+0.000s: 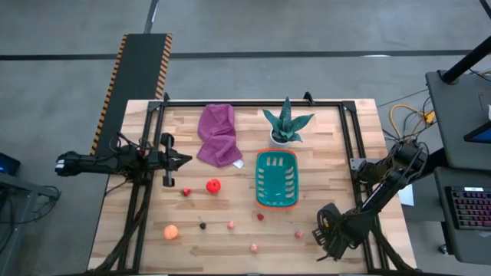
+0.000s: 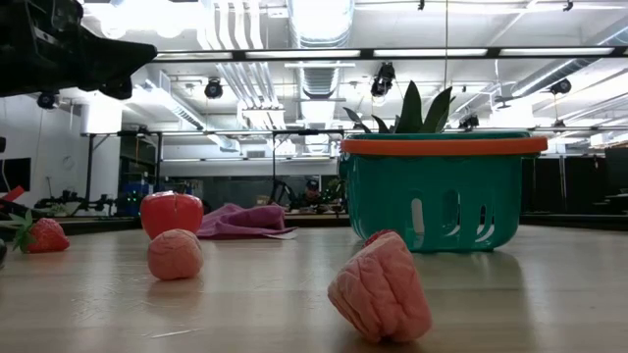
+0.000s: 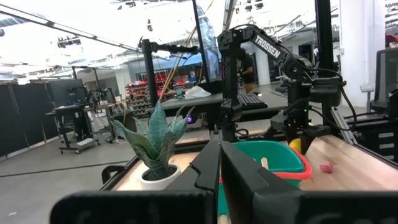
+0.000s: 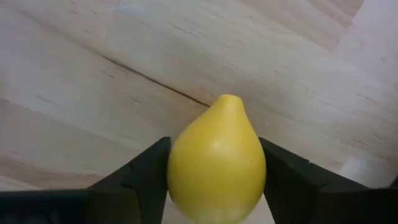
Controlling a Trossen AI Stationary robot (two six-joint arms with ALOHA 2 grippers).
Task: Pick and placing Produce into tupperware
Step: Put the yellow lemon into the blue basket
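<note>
Table (image 1: 253, 238): front strip has open wood between scattered small produce. Teal tupperware (image 1: 276, 179) sits right of centre, plant (image 1: 286, 124) just behind it, purple cloth (image 1: 219, 134) to its left. Right gripper (image 4: 214, 171) low at the front-right corner near the table edge, fingers (image 4: 140, 174) against both sides of the yellow lemon (image 4: 216, 163), grasping it. Left gripper (image 1: 180, 159) parked at the left edge, pointing inward, fingers clenched, holding nothing.
</note>
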